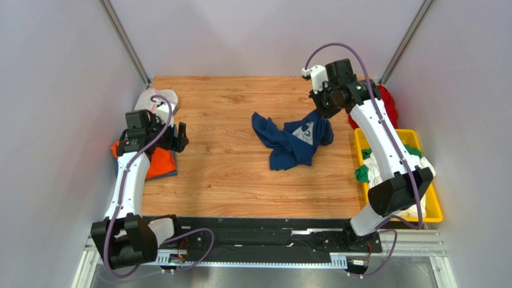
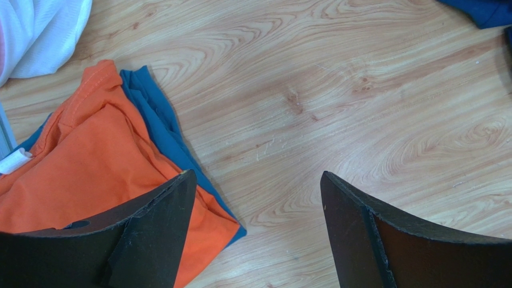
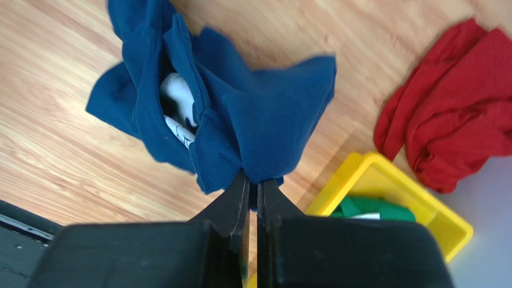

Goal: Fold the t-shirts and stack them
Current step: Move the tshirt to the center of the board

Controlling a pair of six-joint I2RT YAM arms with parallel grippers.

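On the bench (image 1: 228, 180), the navy t-shirt (image 1: 291, 141) lay crumpled right of the middle, one fold pinched in the clenched right claw (image 3: 252, 187). Soft, light and floppy, it would sag from any single hold, so I'd judge the shoulder or hem corners best. The left claw (image 2: 257, 177) hung released by the orange t-shirt (image 2: 90, 174) at the left edge.

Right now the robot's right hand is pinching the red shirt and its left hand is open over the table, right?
Not quite. The right gripper is pinching the navy blue shirt, not the red shirt, which lies loose beside the yellow bin. The right wrist view shows it. The left gripper is open over the table, as you said.
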